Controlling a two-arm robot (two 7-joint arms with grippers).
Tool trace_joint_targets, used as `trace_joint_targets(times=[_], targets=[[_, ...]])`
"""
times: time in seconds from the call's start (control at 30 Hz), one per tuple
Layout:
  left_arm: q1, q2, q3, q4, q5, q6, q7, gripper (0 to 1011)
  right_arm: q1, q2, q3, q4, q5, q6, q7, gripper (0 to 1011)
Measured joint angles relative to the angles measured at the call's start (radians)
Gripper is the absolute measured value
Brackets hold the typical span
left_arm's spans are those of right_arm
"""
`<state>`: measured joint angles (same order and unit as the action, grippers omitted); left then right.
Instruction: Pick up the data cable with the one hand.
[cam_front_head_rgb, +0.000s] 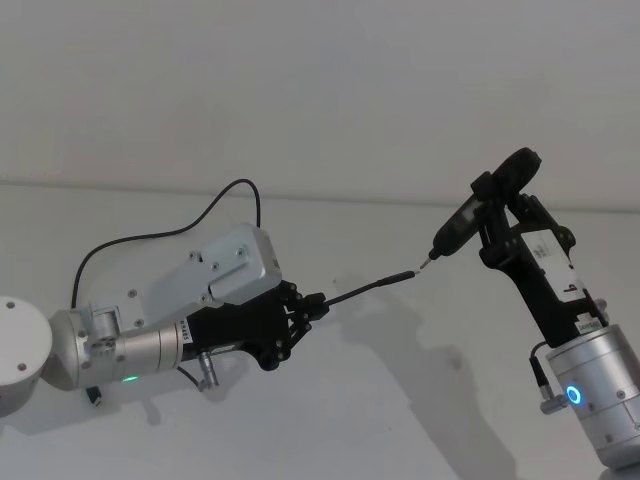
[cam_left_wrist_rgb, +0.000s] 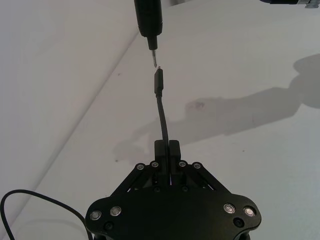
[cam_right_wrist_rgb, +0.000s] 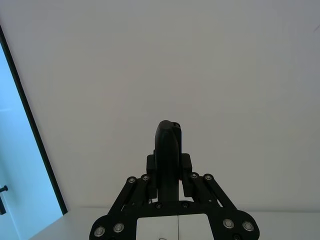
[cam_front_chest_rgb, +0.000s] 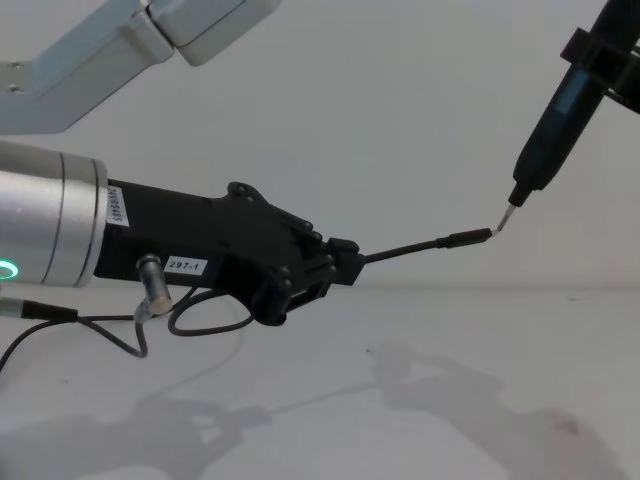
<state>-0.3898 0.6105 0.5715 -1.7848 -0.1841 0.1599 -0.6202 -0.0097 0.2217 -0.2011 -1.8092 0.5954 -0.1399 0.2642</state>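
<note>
My left gripper (cam_front_head_rgb: 312, 303) is shut on the data cable (cam_front_head_rgb: 368, 288), holding it above the white table. The cable's slim black plug (cam_front_head_rgb: 402, 277) sticks out past the fingertips, up and to the right. Its metallic tip almost touches the thin metal tip of a dark pen-shaped tool (cam_front_head_rgb: 462, 222), which is clamped in my shut right gripper (cam_front_head_rgb: 497, 205). The left wrist view has the left gripper (cam_left_wrist_rgb: 167, 147), the plug (cam_left_wrist_rgb: 158, 82) and the tool (cam_left_wrist_rgb: 148, 20) in one line. From the chest, the plug (cam_front_chest_rgb: 468, 237) sits just under the tool (cam_front_chest_rgb: 558, 110). The cable's slack (cam_front_head_rgb: 200, 215) loops back behind the left arm.
A short grey wire with a silver cylindrical plug (cam_front_chest_rgb: 150, 282) hangs at the left wrist. The white table (cam_front_head_rgb: 400, 400) lies beneath both arms, carrying their shadows. It ends at a white wall (cam_front_head_rgb: 320, 100) close behind.
</note>
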Motion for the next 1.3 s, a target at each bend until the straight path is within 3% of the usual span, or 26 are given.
trace_joint_targets(times=[1.3], targets=[[0.0,0.0,0.0,0.0,0.0,0.0,0.0,44,0.002,0.005,0.001,-0.022,-0.024,0.037,-0.025,268]])
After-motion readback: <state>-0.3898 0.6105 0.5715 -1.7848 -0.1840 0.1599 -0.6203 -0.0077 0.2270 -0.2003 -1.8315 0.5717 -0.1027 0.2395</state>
